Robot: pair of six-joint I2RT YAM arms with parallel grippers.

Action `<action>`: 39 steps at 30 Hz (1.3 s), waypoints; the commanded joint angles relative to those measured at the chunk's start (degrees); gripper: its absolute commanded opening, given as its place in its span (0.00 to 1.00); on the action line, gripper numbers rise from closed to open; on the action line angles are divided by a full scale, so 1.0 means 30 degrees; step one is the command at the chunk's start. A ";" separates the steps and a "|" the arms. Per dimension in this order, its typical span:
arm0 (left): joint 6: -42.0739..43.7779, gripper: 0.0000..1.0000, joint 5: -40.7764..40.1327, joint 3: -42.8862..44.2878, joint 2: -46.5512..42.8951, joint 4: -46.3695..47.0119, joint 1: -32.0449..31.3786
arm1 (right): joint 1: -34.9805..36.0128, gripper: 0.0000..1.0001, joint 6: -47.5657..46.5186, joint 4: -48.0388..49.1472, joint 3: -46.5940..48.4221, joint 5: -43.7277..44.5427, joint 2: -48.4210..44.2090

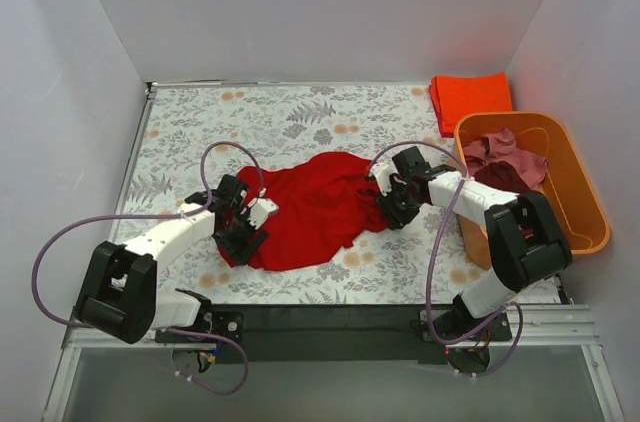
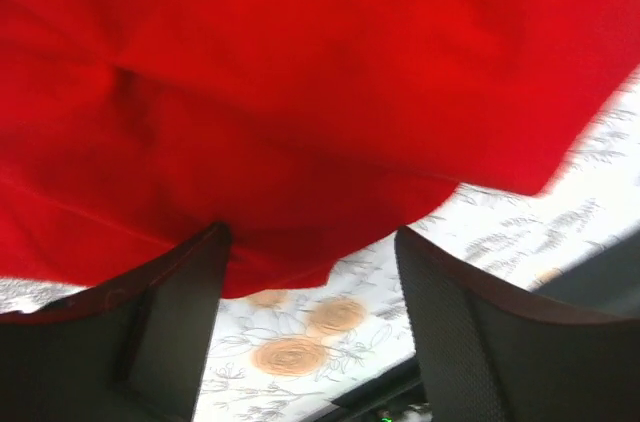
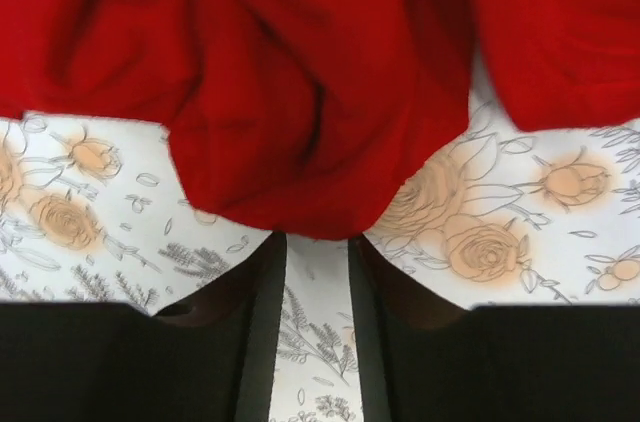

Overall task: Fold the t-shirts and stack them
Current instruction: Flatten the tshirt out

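Note:
A bright red t-shirt [image 1: 310, 207] lies crumpled in the middle of the flowered table. My left gripper [image 1: 240, 229] is at its left edge. In the left wrist view [image 2: 310, 237] its fingers stand wide apart, with the red cloth [image 2: 300, 92] just beyond the tips. My right gripper [image 1: 388, 204] is at the shirt's right edge. In the right wrist view [image 3: 315, 237] its fingers stand a narrow gap apart with tablecloth showing between them, and a red fold [image 3: 300, 142] lies at the tips. A folded orange-red t-shirt [image 1: 470, 97] lies at the back right. Maroon and dusty pink shirts [image 1: 505, 160] lie in the tub.
An orange plastic tub [image 1: 580, 192] stands at the right edge, close to my right arm. Grey walls close in the left, back and right sides. The table's black front edge [image 1: 330, 317] runs by the arm bases.

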 commanded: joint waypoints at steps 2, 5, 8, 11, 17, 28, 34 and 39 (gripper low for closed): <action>0.0580 0.41 -0.3309 -0.0589 0.1311 0.3181 0.0017 | -0.0504 0.08 -0.0032 0.1682 0.0645 0.1908 0.1361; 0.1253 0.00 -0.4279 0.0285 0.2453 0.3507 0.1036 | -0.1528 0.01 -0.0325 0.1538 0.2255 0.2231 0.1918; 0.1635 0.00 -0.2472 0.3270 0.3449 0.1958 0.3025 | -0.2816 0.01 -0.1144 0.1216 0.3892 0.2348 0.2329; 0.1927 0.00 -0.1934 0.6376 0.4504 0.0344 0.4321 | -0.3787 0.01 -0.2052 0.1039 0.5562 0.2436 0.2797; 0.1258 0.00 -0.1524 0.9193 0.6874 -0.0829 0.4939 | -0.3965 0.01 -0.1967 0.0049 0.8727 0.1006 0.4524; 0.0610 0.00 -0.0761 0.8640 0.6704 -0.1036 0.4910 | -0.2443 0.77 -0.0006 -0.3183 0.5695 -0.4185 0.1598; 0.0435 0.00 -0.0615 0.8465 0.6470 -0.1124 0.4910 | -0.0949 0.75 0.1255 -0.0751 0.3960 -0.2224 0.2182; 0.0346 0.00 -0.0644 0.7908 0.6031 -0.1065 0.4910 | -0.0596 0.63 0.1344 0.0159 0.3169 -0.0965 0.3177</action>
